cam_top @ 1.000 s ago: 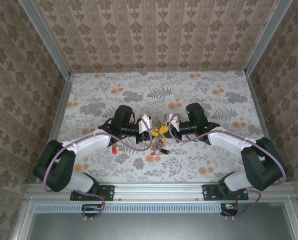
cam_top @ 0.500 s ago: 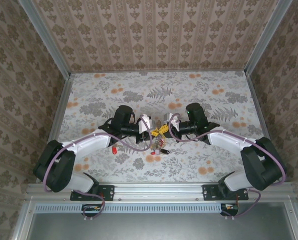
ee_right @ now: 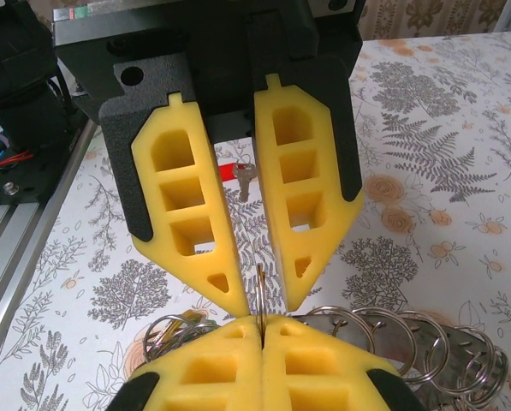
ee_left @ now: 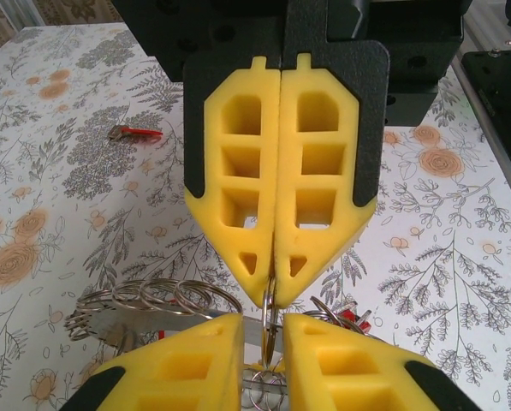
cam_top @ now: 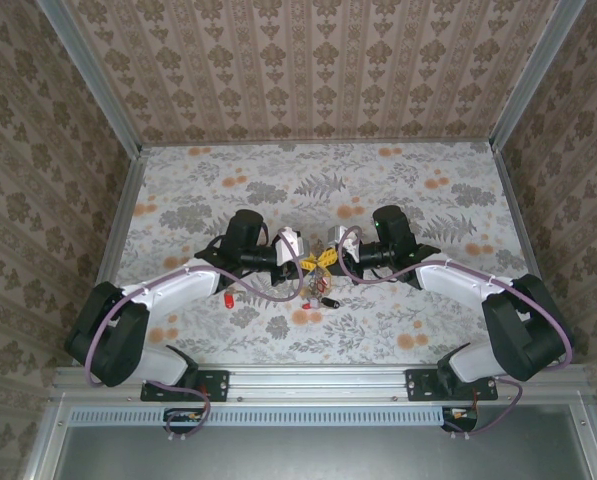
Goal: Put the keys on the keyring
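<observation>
From above, the left gripper [cam_top: 308, 263] and right gripper [cam_top: 336, 258] are meeting tip to tip beside the keys [cam_top: 318, 290]. Left wrist: the right gripper is clamping the keyring [ee_left: 269, 312] edge-on. Right wrist: the left jaws are straddling it narrowly, so steadying the ring likely matters most.

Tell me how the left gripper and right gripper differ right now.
The left gripper has its fingers slightly apart; the right gripper has them pressed flat together. The left gripper only straddles the thin metal ring; the right gripper pinches it. Both have yellow fingers and meet tip to tip.
</observation>
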Action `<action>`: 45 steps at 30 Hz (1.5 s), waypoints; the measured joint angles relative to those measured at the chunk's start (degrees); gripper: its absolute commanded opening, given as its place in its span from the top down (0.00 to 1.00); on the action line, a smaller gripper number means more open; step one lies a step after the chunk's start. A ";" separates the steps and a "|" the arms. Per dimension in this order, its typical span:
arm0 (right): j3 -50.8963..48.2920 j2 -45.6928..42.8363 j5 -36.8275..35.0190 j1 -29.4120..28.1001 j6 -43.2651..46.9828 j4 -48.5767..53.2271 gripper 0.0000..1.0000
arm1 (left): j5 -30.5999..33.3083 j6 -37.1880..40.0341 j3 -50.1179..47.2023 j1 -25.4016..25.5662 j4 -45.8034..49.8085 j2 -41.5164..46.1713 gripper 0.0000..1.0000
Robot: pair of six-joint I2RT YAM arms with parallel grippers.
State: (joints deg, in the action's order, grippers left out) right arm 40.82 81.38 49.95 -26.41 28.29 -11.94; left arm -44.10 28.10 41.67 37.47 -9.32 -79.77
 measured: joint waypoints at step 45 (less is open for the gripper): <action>10.64 -4.92 -48.33 16.87 -39.28 20.09 0.68 | 1.81 -7.56 -2.38 -0.07 -6.43 0.55 1.00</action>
State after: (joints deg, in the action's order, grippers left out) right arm 51.46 76.47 1.63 -9.54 -10.98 8.14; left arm -42.28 20.53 39.29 37.41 -15.75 -79.22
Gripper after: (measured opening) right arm 0.317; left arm 0.042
